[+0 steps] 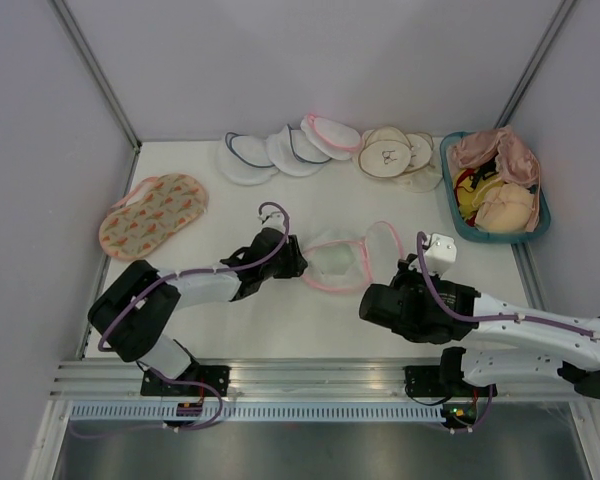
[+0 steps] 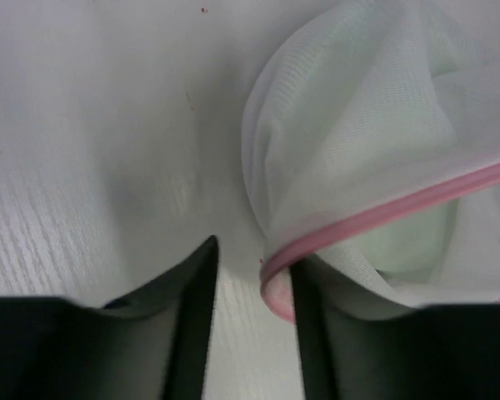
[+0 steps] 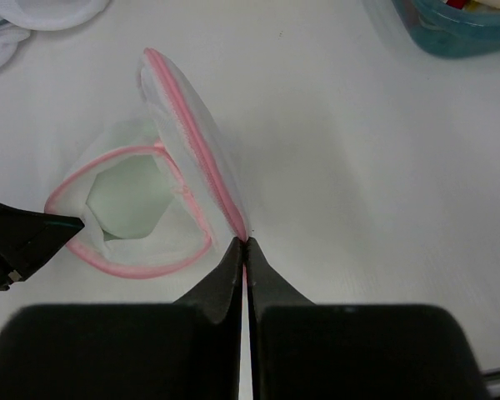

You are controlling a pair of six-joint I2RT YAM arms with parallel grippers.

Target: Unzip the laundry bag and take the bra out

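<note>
Right wrist | laundry bag (image 3: 183,158) rim pinched by right end effector (image 3: 244,243) (unzipped)

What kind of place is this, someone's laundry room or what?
Probably a robot test cell, not a home: a white table boxed in by blank walls, two arms bolted to a metal rail, and a bin of bras.

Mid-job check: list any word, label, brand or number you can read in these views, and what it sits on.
No text can be read in any view.
beige round pouch at the back: a small dark mark, too small to read.
laundry bag: no print or label visible.
teal basket: no label visible.
</note>
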